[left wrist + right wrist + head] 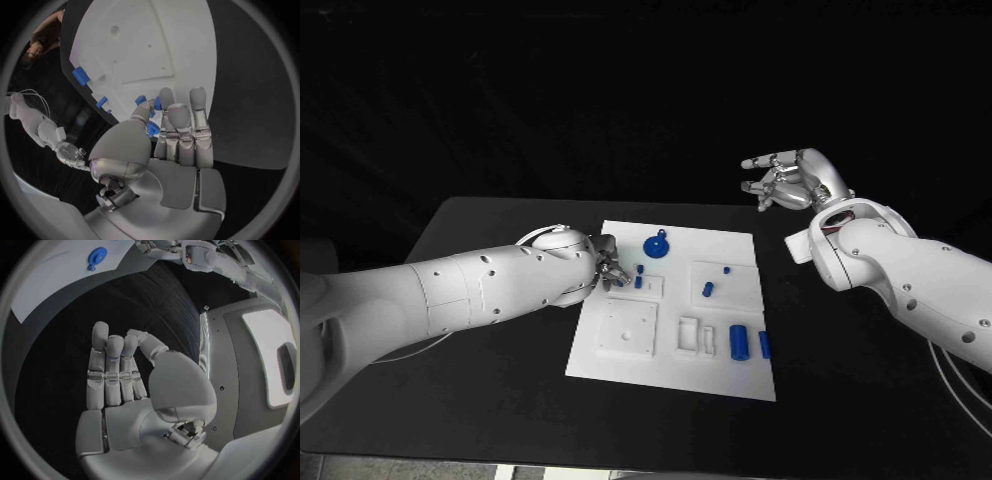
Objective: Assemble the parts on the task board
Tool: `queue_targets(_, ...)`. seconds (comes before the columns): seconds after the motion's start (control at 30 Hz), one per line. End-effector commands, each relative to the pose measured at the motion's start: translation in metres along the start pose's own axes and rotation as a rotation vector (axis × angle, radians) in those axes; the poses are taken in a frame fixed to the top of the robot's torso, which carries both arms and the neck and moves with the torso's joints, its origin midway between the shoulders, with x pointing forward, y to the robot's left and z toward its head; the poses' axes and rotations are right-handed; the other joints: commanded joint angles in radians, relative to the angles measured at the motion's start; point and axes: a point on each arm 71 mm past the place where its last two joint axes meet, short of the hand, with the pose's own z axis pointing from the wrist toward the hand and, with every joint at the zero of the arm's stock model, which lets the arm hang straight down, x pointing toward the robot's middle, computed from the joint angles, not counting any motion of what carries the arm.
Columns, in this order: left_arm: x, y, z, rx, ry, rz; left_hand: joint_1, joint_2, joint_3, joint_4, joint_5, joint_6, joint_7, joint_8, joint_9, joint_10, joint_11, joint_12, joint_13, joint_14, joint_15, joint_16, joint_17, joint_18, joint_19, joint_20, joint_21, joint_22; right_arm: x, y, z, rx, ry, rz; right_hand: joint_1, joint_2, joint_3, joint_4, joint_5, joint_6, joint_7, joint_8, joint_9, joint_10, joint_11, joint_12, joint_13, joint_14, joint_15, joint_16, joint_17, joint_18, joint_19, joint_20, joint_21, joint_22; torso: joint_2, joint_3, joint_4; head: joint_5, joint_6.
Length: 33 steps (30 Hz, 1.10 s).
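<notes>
The white task board [678, 310] [144, 45] lies mid-table. My left hand [596, 262] [169, 135] is at its left edge, thumb against the fingers with a small blue part [152, 130] pinched between them, next to short blue pegs [639, 281]. A round blue disc [656, 245] [97, 256] sits at the board's far side. Two blue cylinders [738, 340] lie near its front right corner, and two small blue pieces [708, 290] lie mid-right. My right hand [790, 180] [125, 375] hangs raised beyond the board's far right corner, fingers curled to the thumb, holding nothing.
The board has square recesses [629, 330] in its near half. More blue parts [80, 75] show along the board's edge in the left wrist view. Bare black table [488, 380] surrounds the board on every side.
</notes>
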Motion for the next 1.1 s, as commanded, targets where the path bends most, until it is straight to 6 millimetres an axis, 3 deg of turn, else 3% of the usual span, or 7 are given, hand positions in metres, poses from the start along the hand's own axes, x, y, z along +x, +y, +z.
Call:
queue_targets(0.03, 0.009, -0.001, 0.001, 0.004, 0.039, 0.015, -0.001, -0.016, -0.008, 0.016, -0.014, 0.028, -0.025, -0.006, -0.005, -0.003, -0.006, 0.004, 0.002, 0.000, -0.003, -0.007, 0.001, -0.009, 0.006, -0.001, -0.004, 0.010, 0.001, 0.001, 0.000, -0.008, 0.014, -0.002, -0.010, -0.004, -0.003, 0.001, 0.005, 0.013, 0.007, -0.006, -0.001, -0.010, -0.005, 0.004, -0.001, -0.004, -0.001, 0.004, -0.001, 0.018, 0.009, 0.001, -0.003, 0.001, 0.000, -0.0001, 0.0001, 0.000, -0.001)
queue_targets(0.17, 0.008, 0.000, 0.001, 0.001, 0.033, 0.012, 0.007, -0.027, -0.033, 0.050, -0.057, 0.033, -0.026, -0.008, -0.010, -0.007, -0.006, 0.011, 0.006, -0.001, -0.003, -0.006, 0.001, -0.010, 0.007, -0.001, -0.008, 0.010, 0.001, 0.000, 0.000, -0.008, 0.015, -0.002, -0.011, -0.004, -0.004, 0.001, 0.008, 0.012, 0.007, -0.006, -0.001, -0.010, -0.005, 0.004, 0.000, -0.004, -0.001, 0.005, -0.001, 0.018, 0.010, 0.001, -0.005, 0.001, -0.001, 0.0001, 0.0000, -0.001, -0.001)
queue_targets(0.4, 0.007, 0.002, 0.002, -0.005, 0.019, 0.005, 0.032, -0.039, -0.078, 0.117, -0.082, 0.036, -0.025, -0.007, -0.013, -0.014, -0.007, 0.019, 0.009, -0.001, -0.003, -0.006, 0.001, -0.011, 0.010, -0.001, -0.016, 0.012, 0.001, 0.000, 0.000, -0.008, 0.015, 0.000, -0.011, -0.004, -0.005, 0.001, 0.010, 0.012, 0.007, -0.006, -0.001, -0.010, -0.005, 0.004, -0.001, -0.004, -0.001, 0.005, -0.001, 0.017, 0.011, 0.001, -0.006, 0.002, 0.000, 0.0001, -0.0005, -0.001, 0.000)
queue_targets(0.77, 0.004, 0.005, 0.003, -0.018, 0.001, -0.004, 0.033, -0.048, -0.102, 0.159, -0.090, 0.036, -0.024, -0.003, -0.012, -0.015, -0.006, 0.022, 0.010, -0.002, -0.003, -0.007, 0.001, -0.011, 0.012, -0.001, -0.020, 0.013, 0.001, 0.000, 0.000, -0.006, 0.015, 0.000, -0.011, -0.004, -0.006, 0.001, 0.012, 0.011, 0.007, -0.006, -0.001, -0.010, -0.005, 0.004, -0.001, -0.004, -0.001, 0.004, -0.002, 0.017, 0.012, 0.001, -0.009, 0.002, -0.001, 0.0001, -0.0004, -0.001, 0.001)
queue_targets(0.97, 0.003, 0.008, 0.004, -0.026, -0.012, -0.001, 0.023, -0.056, -0.120, 0.180, -0.137, 0.037, -0.023, 0.000, -0.010, -0.015, -0.005, 0.025, 0.011, -0.001, -0.002, -0.008, 0.000, -0.011, 0.013, 0.000, -0.021, 0.013, 0.001, -0.001, 0.000, -0.005, 0.014, 0.000, -0.016, -0.004, -0.010, 0.003, 0.019, 0.009, 0.007, -0.006, -0.001, -0.010, -0.005, 0.004, -0.001, -0.004, -0.001, 0.004, -0.002, 0.017, 0.013, 0.002, -0.012, 0.002, -0.001, 0.0000, -0.0008, -0.004, 0.001)
queue_targets(1.1, 0.001, 0.010, 0.004, -0.036, -0.021, 0.004, 0.014, -0.063, -0.130, 0.188, -0.142, 0.037, -0.021, 0.001, -0.009, -0.017, -0.003, 0.025, 0.012, -0.004, -0.001, -0.009, 0.000, -0.011, 0.011, 0.001, -0.023, 0.013, 0.000, -0.001, 0.000, -0.004, 0.014, 0.000, -0.016, -0.004, -0.013, 0.003, 0.022, 0.009, 0.007, -0.006, -0.001, -0.010, -0.005, 0.004, -0.001, -0.004, -0.001, 0.005, -0.002, 0.017, 0.014, 0.002, -0.014, 0.001, -0.001, -0.0003, -0.0005, -0.005, 0.001)
